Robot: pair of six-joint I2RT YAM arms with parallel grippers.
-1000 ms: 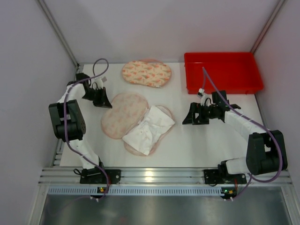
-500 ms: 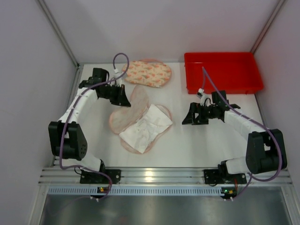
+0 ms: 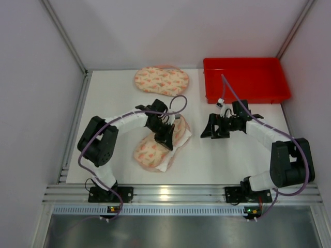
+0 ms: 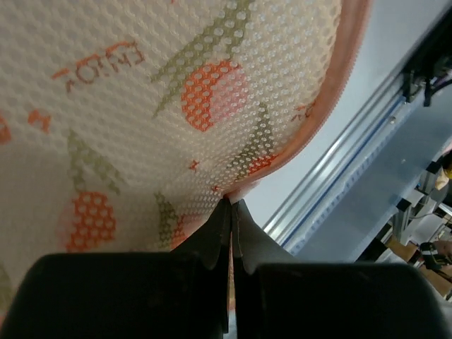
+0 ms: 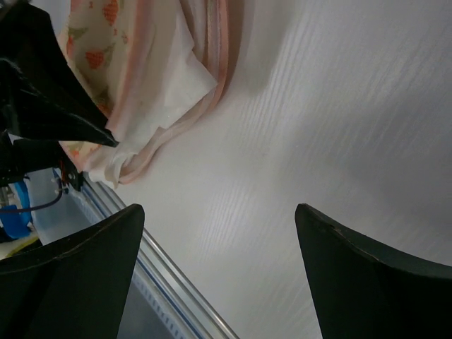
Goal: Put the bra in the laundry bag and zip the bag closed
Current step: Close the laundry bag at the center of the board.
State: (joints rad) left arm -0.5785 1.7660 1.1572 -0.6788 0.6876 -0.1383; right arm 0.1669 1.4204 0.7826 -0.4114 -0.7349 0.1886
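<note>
From above, the laundry bag (image 3: 150, 150) lies in the middle of the table (image 3: 114, 103), its strawberry-print flap doubled over the white bra (image 3: 166, 161). Only a strip of the bra shows along the bag's near-right edge. The bundle's long axis runs on a diagonal, from near-left to far-right, with the far end pointing toward the red bin (image 3: 247, 77) in the far right corner. The left claw (image 3: 166, 138) sits on top of the bundle. The overhead view does not show how its jaws stand, but the left wrist view does: the left claw (image 4: 229, 208) is pressed together, pinching the pink-trimmed rim of the laundry bag (image 4: 176, 92), whose honeycomb mesh and print fill that picture. The right claw (image 3: 209, 126) hovers just beside the far-right end of the bundle, apart from it. In the right wrist view the right claw (image 5: 219, 212) is spread wide over bare table. That view also shows the side of the bundle, which cannot be seen from above: the white bra (image 5: 180, 78) is layered between the pink edges of the bag. A second patterned pouch (image 3: 161, 81) lies flat at the far side of the table, well apart from the bundle.
</note>
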